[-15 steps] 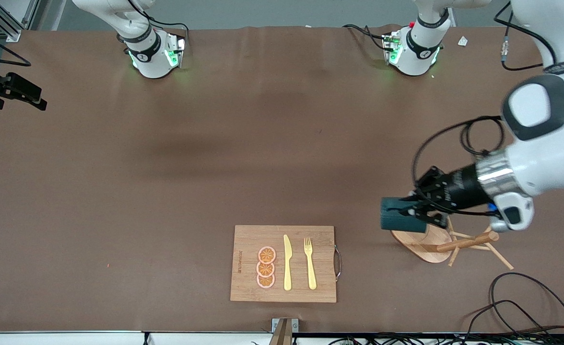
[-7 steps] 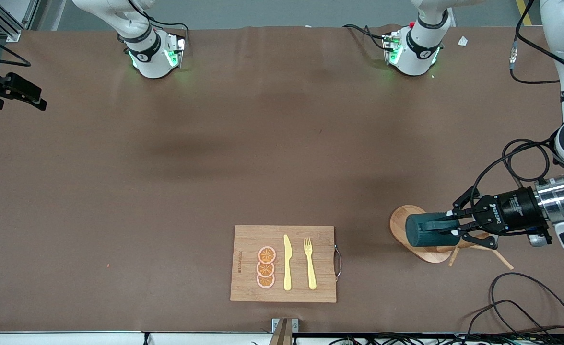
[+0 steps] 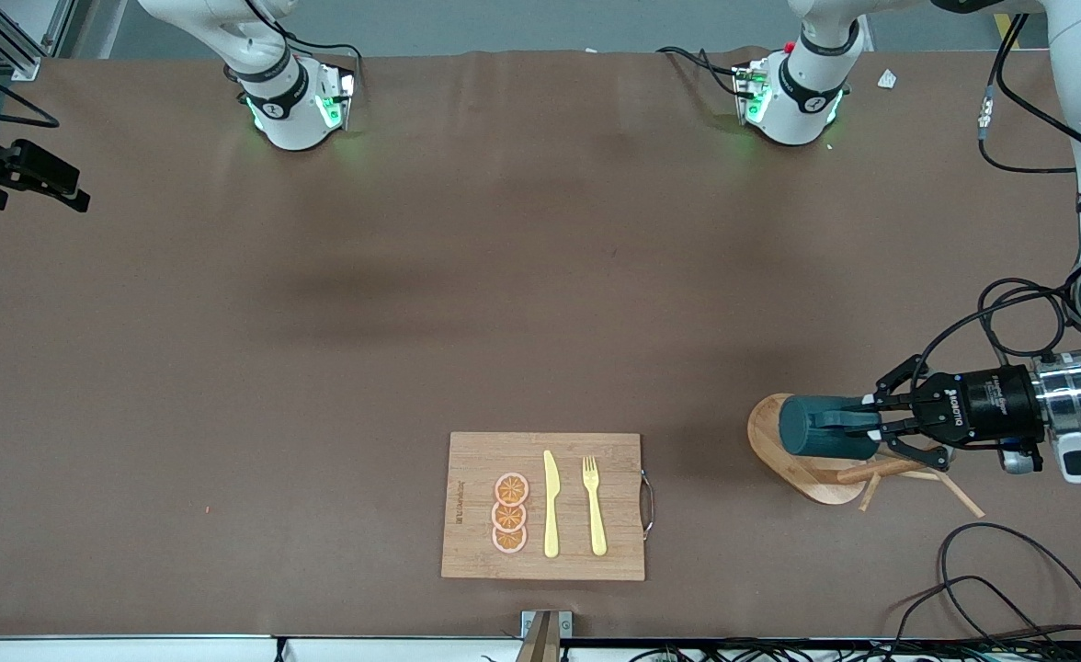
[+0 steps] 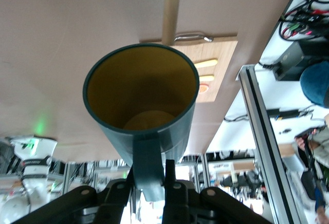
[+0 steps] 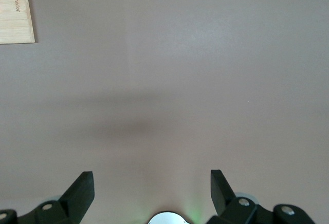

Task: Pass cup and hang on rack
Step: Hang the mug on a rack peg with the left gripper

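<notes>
Nearest the front camera: board with orange slices, knife and fork. Toward the left arm's end: rack, its oval base partly under the cup. Cup lying sideways in the air over the rack, handle clenched in the left gripper. In the right wrist view: right gripper spread wide, holding nothing, waiting over bare table.

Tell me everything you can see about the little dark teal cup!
The cup is a small, dark teal, round mug with a yellowish-brown inside and a flat loop handle. It looks glazed, like ceramic. The left gripper is shut on that handle and holds the cup up on its side, over the wooden rack, at the left arm's end of the table. It looks empty.
</notes>
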`<state>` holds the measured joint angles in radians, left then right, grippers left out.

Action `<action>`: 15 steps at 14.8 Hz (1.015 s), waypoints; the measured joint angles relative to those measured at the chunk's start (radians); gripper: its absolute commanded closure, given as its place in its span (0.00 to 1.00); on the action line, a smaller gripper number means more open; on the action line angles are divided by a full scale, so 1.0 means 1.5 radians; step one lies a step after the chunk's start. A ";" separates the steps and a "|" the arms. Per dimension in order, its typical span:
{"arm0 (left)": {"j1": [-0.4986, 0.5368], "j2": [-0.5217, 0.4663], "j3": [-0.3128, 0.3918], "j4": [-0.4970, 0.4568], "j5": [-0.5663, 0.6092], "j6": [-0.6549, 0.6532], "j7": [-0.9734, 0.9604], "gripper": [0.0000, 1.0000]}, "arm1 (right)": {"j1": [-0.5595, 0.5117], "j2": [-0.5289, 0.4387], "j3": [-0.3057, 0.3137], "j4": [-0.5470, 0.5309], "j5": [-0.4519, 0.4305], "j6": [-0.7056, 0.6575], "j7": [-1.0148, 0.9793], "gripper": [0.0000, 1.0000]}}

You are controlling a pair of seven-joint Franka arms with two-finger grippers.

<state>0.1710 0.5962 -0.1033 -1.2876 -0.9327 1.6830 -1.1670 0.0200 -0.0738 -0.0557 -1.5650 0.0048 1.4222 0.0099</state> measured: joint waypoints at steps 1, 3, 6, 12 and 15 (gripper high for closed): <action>0.010 0.007 0.000 0.000 -0.006 -0.013 0.015 1.00 | 0.000 0.000 0.000 0.000 0.000 0.000 0.000 0.00; 0.022 0.018 0.000 0.000 -0.011 -0.023 0.033 1.00 | 0.000 0.000 0.000 0.000 0.000 0.000 0.000 0.00; 0.030 0.020 0.000 0.000 -0.013 -0.023 0.041 1.00 | 0.000 0.000 0.000 0.000 0.000 0.000 0.000 0.00; 0.050 0.036 0.000 0.000 -0.014 -0.024 0.066 1.00 | 0.000 0.000 0.000 0.000 0.000 0.000 0.000 0.00; 0.053 0.041 -0.001 0.000 -0.017 -0.024 0.077 1.00 | 0.000 0.000 0.000 0.000 0.000 0.000 0.000 0.00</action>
<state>0.2508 0.6572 -0.1041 -1.2875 -0.9582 1.6472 -1.0514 0.0201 -0.0738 -0.0556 -1.5651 0.0048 1.4219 0.0097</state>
